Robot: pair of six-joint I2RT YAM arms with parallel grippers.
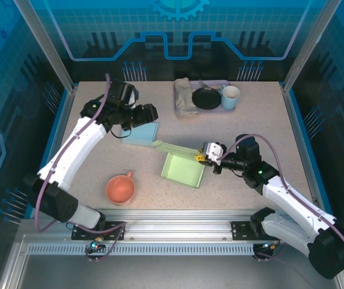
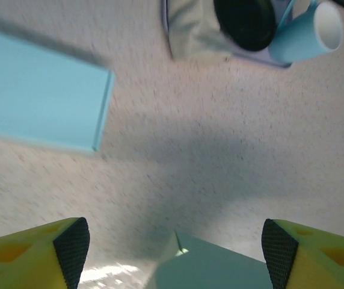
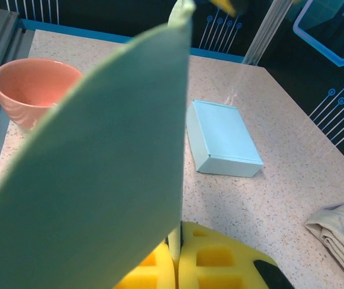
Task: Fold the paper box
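A robotics lab cell: a speckled worktop (image 1: 238, 126) fenced by aluminium posts (image 1: 47, 45) and blue printed panels (image 1: 178, 27).

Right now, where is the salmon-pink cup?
In the top view, the salmon-pink cup stands at the table's near left, left of the green paper box and nearer the front edge than the light blue box.
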